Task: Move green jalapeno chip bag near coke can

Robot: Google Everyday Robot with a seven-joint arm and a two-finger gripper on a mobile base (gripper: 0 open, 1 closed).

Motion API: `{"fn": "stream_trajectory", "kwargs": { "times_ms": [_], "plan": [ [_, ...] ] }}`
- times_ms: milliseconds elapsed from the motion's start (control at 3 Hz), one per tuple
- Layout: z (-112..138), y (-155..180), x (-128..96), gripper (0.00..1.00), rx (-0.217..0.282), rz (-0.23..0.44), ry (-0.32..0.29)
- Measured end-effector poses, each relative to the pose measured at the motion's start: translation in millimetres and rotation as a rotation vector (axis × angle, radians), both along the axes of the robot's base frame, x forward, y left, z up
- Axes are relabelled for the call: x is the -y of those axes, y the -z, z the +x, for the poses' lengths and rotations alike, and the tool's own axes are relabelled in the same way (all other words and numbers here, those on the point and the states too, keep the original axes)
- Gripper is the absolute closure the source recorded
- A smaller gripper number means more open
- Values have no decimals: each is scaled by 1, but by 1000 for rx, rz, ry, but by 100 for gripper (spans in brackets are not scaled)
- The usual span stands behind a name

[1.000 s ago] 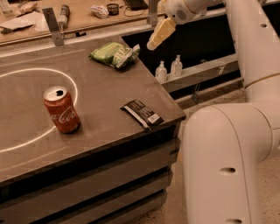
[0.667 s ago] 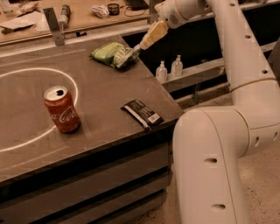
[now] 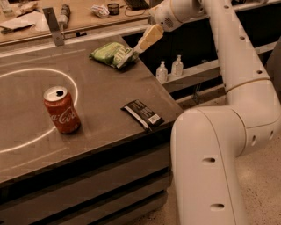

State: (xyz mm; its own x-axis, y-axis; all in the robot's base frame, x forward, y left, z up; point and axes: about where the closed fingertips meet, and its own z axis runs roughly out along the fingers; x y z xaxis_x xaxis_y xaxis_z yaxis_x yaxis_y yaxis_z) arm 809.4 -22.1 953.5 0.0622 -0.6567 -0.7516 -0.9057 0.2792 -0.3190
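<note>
The green jalapeno chip bag (image 3: 109, 53) lies at the far right corner of the dark table (image 3: 101, 92). My gripper (image 3: 134, 51) reaches down from the upper right, and its tip is at the bag's right end, still some way above it. The coke can (image 3: 61, 110) stands upright at the table's front left, at the right edge of a white painted circle, well away from the bag.
A flat black wrapper with a white label (image 3: 142, 114) lies near the table's front right edge. Two small clear bottles (image 3: 169, 69) stand on a lower shelf beyond the right edge. A wooden counter with clutter (image 3: 66, 13) runs behind. My white arm (image 3: 219, 145) fills the right side.
The gripper has moved left and down from above the table's right edge to above the right end of the chip bag. The bag, can and wrapper have not moved.
</note>
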Motion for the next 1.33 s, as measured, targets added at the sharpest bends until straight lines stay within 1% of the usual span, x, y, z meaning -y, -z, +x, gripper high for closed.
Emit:
{"fn": "stream_trajectory", "kwargs": {
  "times_ms": [333, 667, 1000, 1333],
  "plan": [
    [1, 20, -23, 0, -18, -24, -47],
    [4, 38, -38, 0, -19, -81, -70],
    [14, 60, -44, 0, -13, -121, -65],
    [19, 78, -53, 15, -13, -136, -64]
  ]
}}
